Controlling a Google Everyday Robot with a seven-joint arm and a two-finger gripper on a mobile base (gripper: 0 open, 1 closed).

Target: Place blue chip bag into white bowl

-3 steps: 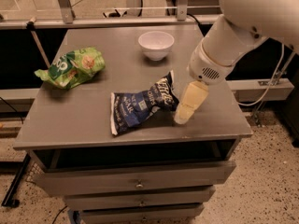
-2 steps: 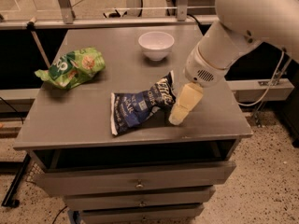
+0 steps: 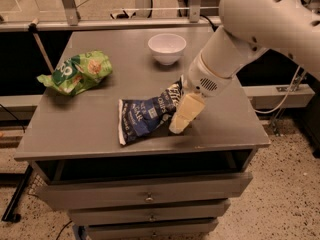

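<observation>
The gripper (image 3: pixel 180 124) is low at the right edge of the blue chip bag (image 3: pixel 142 116), which lies near the table's (image 3: pixel 90 134) front; whether it has hold of the bag I cannot tell. Farther back the white bowl (image 3: pixel 167 48) stands empty, so lifting and placing remain.

White rounded arm (image 3: pixel 260 21) with a dotted vent (image 3: pixel 208 84) tapers to a cream gripper (image 3: pixel 178 126) beside the blue chip bag (image 3: pixel 142 116).
</observation>
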